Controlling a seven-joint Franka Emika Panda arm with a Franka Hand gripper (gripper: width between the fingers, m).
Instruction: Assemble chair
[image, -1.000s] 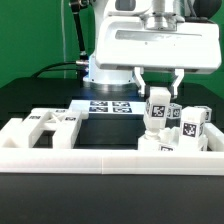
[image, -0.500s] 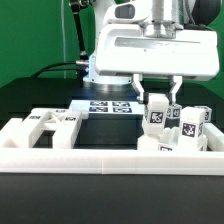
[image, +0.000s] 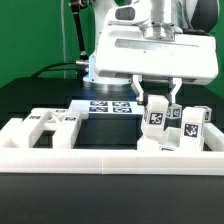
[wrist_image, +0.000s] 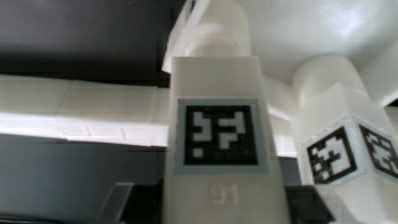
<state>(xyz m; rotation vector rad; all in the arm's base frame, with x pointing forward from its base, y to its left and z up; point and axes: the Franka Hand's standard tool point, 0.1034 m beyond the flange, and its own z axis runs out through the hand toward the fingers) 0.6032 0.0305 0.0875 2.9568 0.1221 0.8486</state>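
My gripper (image: 158, 92) is shut on an upright white chair post (image: 157, 113) with a black-and-white tag, at the exterior view's right. In the wrist view the same post (wrist_image: 217, 120) fills the middle, with the dark fingers (wrist_image: 125, 200) pressed on both of its sides. A second tagged white piece (image: 190, 125) stands close beside it, also seen as the piece (wrist_image: 347, 150) in the wrist view. The post's lower end meets other white parts (image: 150, 143); the joint is partly hidden behind the rail. A slotted white panel (image: 50, 122) lies at the exterior view's left.
A low white border rail (image: 100, 160) runs across the front and up both sides. The marker board (image: 108, 106) lies flat on the black table by the arm's base. Cables hang behind the arm at the back left.
The gripper has come down a little with the post in it, then stayed still. The second tagged piece and the parts under the post have turned a little.
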